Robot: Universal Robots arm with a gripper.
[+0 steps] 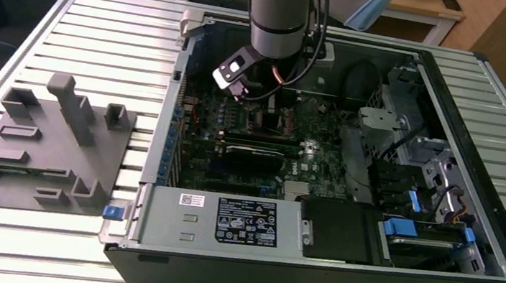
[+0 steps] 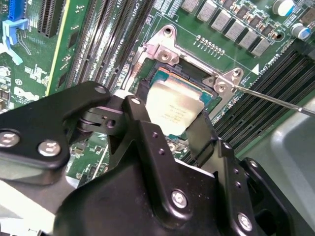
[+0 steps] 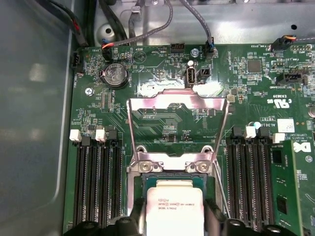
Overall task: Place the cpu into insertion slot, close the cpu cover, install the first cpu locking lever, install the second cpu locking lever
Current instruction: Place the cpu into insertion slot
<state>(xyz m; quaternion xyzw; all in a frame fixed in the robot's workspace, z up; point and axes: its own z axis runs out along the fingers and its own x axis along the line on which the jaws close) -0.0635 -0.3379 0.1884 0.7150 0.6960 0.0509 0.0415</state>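
Pincer (image 2: 170,118) clamped on the chip (image 2: 172,107) by two opposite edges, right over the socket (image 2: 158,74); in the exterior view, all of it at 6 o'clock from the arm (image 1: 279,14). Cover (image 3: 177,105) standing open beyond the socket. Hard to tell whether seated or hovering; chip's near edge hidden by the fingers (image 2: 140,123).

Lighting: even, overhead, moderately bright. Glare: white patches on the cpu cover (image 3: 177,101), soft sheen on the cpu (image 3: 174,206). Shadows: dim inside the computer case (image 1: 491,91), faint on the surface (image 1: 102,29).
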